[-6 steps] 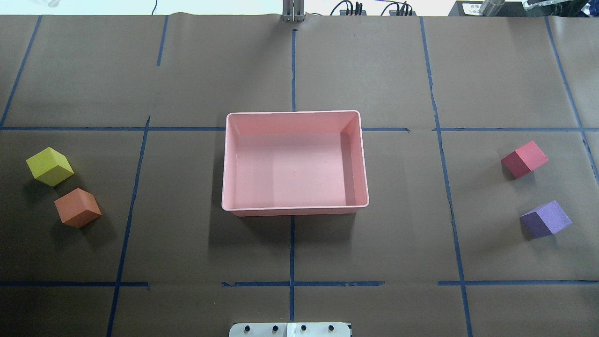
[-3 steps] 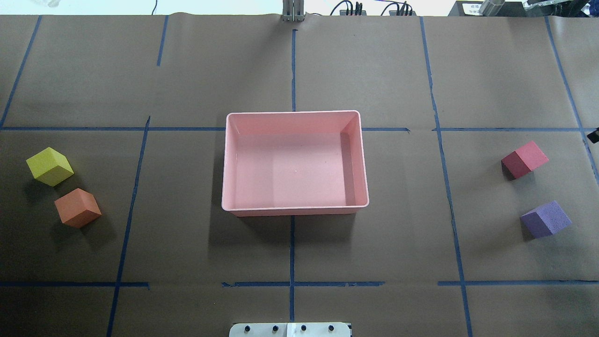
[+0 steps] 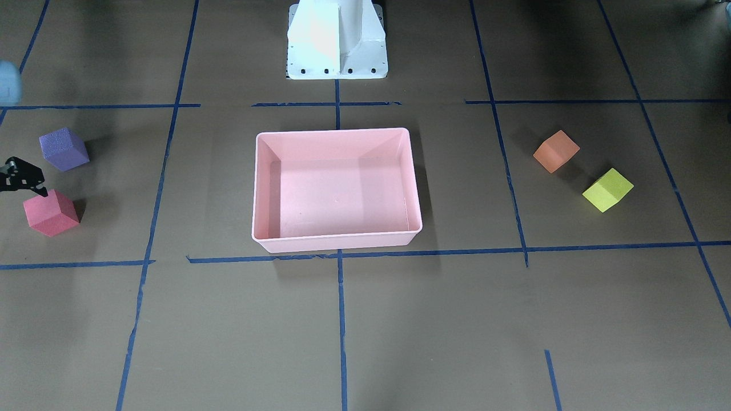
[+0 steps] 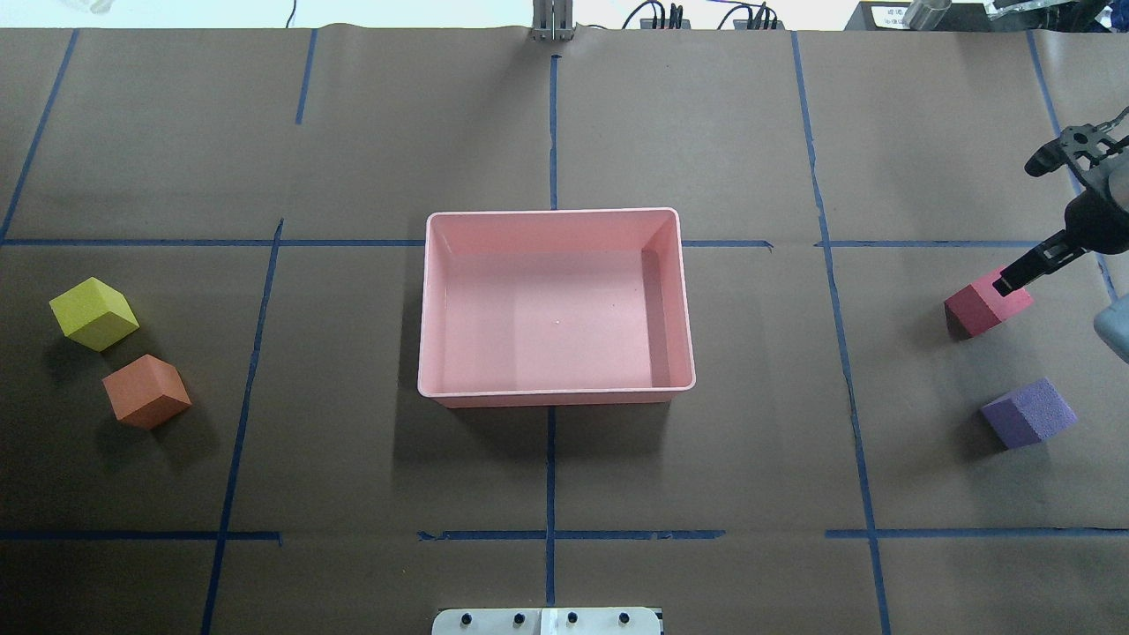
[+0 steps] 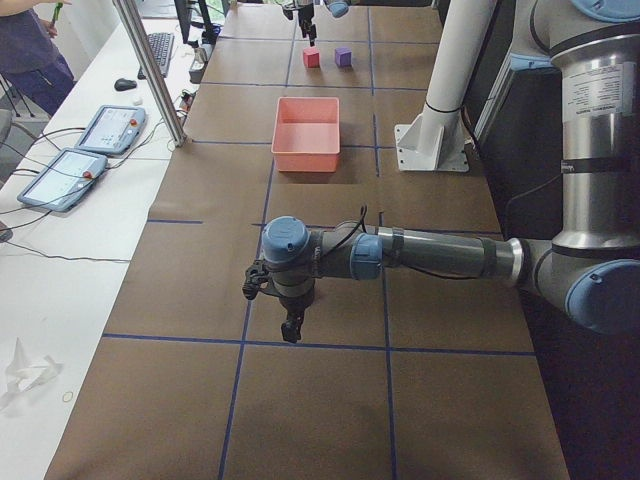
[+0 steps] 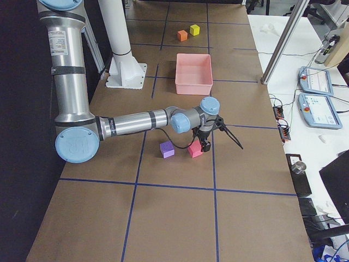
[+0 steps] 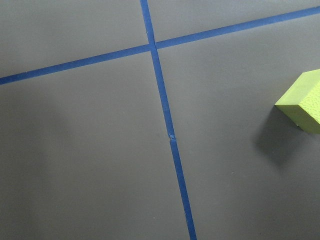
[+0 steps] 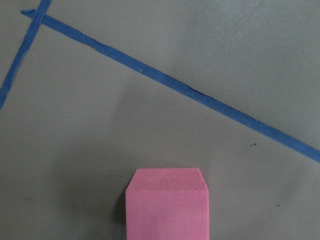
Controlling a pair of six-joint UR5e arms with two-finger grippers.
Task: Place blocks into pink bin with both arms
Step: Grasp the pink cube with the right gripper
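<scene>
Right gripper (image 4: 1016, 226): hangs spread wide over red block (image 4: 975, 310), purple block (image 4: 1028, 413) nearby. Left gripper (image 5: 285, 312): spread or pressed together, cannot tell. Pink bin (image 4: 556, 397): sits between that pair and orange block (image 4: 145, 391), yellow-green block (image 4: 93, 313).

Pink bin (image 4: 556, 399); purple (image 4: 1028, 413), red (image 4: 970, 310), orange (image 4: 146, 392), yellow-green blocks (image 4: 93, 313).

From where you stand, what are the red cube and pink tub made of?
The red cube is probably foam: matte, its top finely pitted and grainy, no shine. The pink tub is likely thin moulded plastic: smooth, with a faint sheen and a thin rim.
</scene>
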